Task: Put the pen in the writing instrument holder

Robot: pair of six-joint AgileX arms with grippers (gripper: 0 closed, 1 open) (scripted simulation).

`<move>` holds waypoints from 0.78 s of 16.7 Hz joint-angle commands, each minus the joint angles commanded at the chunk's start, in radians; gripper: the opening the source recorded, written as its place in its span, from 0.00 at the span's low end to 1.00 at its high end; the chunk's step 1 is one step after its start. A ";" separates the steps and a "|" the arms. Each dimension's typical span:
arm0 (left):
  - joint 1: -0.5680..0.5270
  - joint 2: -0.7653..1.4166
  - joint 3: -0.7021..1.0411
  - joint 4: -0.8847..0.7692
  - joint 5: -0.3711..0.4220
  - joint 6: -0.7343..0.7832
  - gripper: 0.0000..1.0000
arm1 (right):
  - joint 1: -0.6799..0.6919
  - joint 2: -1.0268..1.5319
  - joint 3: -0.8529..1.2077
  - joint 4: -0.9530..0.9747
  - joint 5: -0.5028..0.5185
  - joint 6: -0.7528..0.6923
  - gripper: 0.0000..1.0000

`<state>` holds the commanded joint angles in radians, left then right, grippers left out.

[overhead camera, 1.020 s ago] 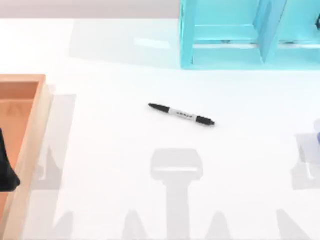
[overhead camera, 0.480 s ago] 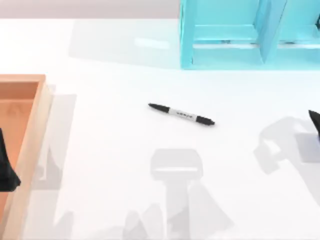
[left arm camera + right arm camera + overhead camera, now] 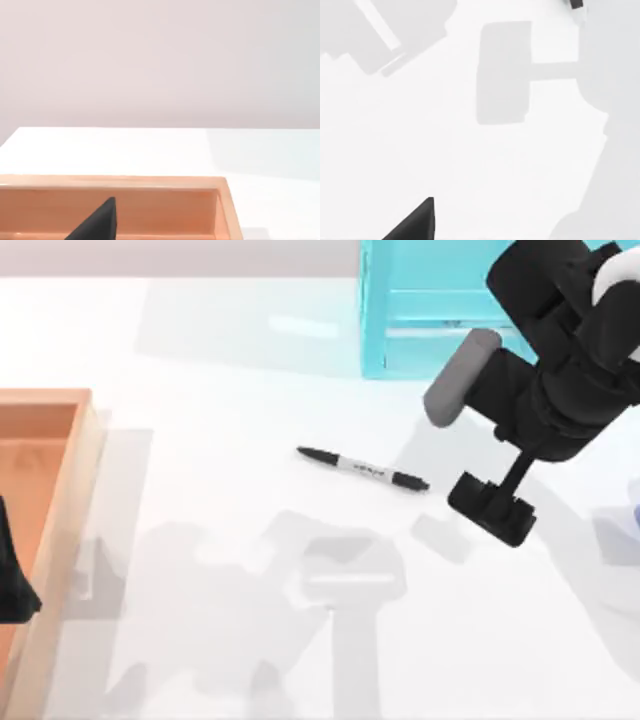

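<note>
Pen [image 3: 363, 469] flat on the white table [image 3: 220, 440], mid-table, free for pickup. Right hand [image 3: 492, 508] just beside its right end, touching nothing; finger spread impossible to tell. Turquoise holder [image 3: 420, 315] behind. Left hand [image 3: 12, 575] parked over wooden tray [image 3: 60, 490].

The right arm reaches in from the top view's 2 o'clock corner, its bulky black links and a grey cylindrical segment slanting down toward the middle of the worktop. Its right end effector [image 3: 492, 508] hangs low at about 4 o'clock from the picture's centre, pointing toward 7 o'clock. The left end effector [image 3: 14, 575] sits parked at the 9 o'clock edge, a dark wedge showing at the frame's border.
</note>
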<state>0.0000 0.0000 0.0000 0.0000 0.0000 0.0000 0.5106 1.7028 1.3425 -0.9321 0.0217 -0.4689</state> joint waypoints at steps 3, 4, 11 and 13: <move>0.000 0.000 0.000 0.000 0.000 0.000 1.00 | 0.057 0.306 0.264 -0.165 0.034 -0.050 1.00; 0.000 0.000 0.000 0.000 0.000 0.000 1.00 | 0.072 0.394 0.350 -0.211 0.046 -0.062 1.00; 0.000 0.000 0.000 0.000 0.000 0.000 1.00 | 0.122 0.746 0.855 -0.373 0.128 -0.088 1.00; 0.000 0.000 0.000 0.000 0.000 0.000 1.00 | 0.125 0.773 0.936 -0.381 0.143 -0.086 1.00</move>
<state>0.0000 0.0000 0.0000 0.0000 0.0000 0.0000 0.6353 2.4757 2.2780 -1.3134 0.1648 -0.5548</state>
